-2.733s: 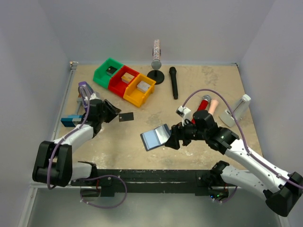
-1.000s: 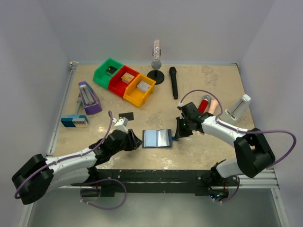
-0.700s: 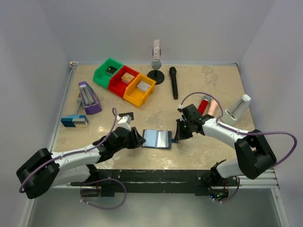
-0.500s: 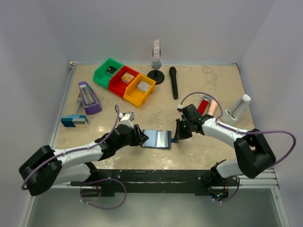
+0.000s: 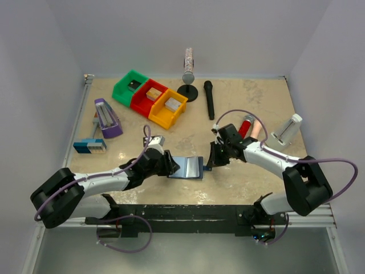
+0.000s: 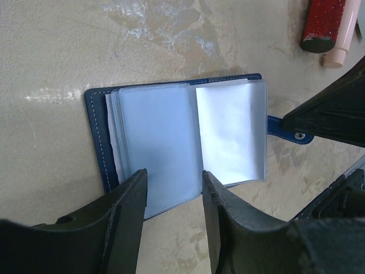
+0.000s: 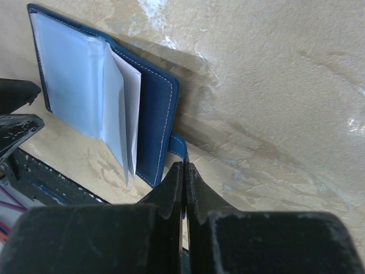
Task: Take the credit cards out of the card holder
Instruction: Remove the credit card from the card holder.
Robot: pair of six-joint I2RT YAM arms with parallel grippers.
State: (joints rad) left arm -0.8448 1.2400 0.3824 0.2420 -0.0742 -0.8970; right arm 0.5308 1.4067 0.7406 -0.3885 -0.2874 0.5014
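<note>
The card holder (image 5: 189, 168) lies open on the table, a dark blue wallet (image 6: 97, 137) with pale blue-white plastic sleeves fanned out across it. My left gripper (image 5: 171, 166) is open at its left edge. In the left wrist view the left gripper (image 6: 174, 177) straddles the near edge of the left sleeve stack without gripping it. My right gripper (image 5: 210, 162) is shut on the wallet's snap tab (image 7: 178, 145), and the right gripper (image 7: 184, 168) pinches the tab at the right cover. The credit cards are hidden; the sleeves show no card face.
Green (image 5: 122, 95), red (image 5: 138, 103) and orange (image 5: 160, 120) bins with small blocks stand at the back left. A purple stapler (image 5: 106, 119) and a blue-grey block (image 5: 89, 146) lie left. A black microphone (image 5: 209, 100), red glitter tube (image 5: 246, 123) and white stand (image 5: 288, 130) lie right.
My left arm has swung right and back until its open jaws reached the wallet's left edge. The right gripper closed on the tab, and the wallet barely shifted.
</note>
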